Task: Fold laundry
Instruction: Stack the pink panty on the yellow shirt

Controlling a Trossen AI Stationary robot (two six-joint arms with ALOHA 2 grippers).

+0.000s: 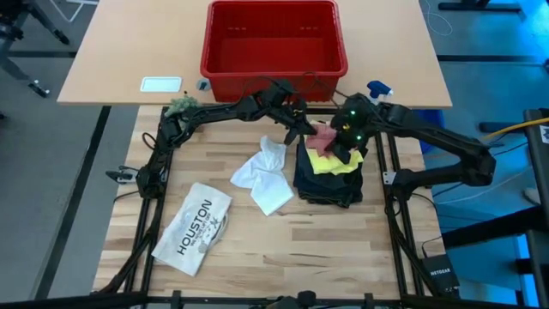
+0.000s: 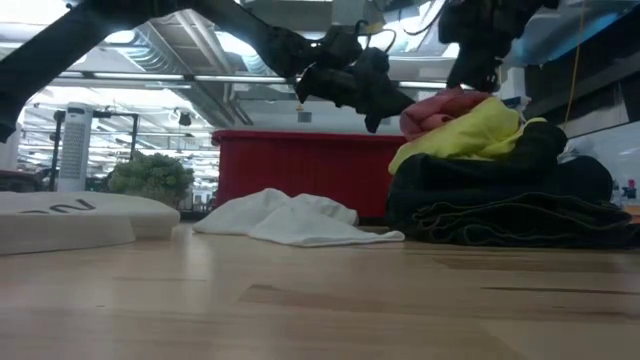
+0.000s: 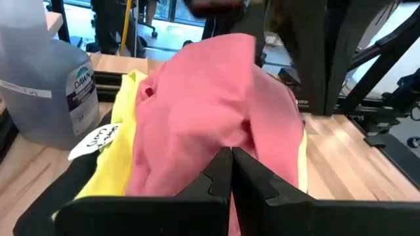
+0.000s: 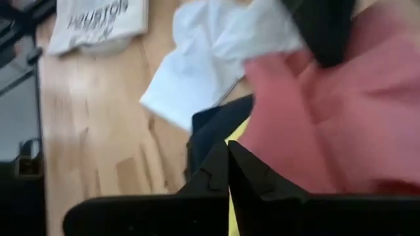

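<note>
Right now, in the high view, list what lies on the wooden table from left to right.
White HOUSTON item → crumpled white cloth → stack of dark trousers with the yellow T-shirt and pink cloth on top.

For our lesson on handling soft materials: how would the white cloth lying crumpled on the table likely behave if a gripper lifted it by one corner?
The white cloth lies in loose, rumpled folds, so it would probably hang limp and unfurl. It looks thin, so likely light. Pushed, it would probably bunch up rather than slide on the wooden table.
</note>
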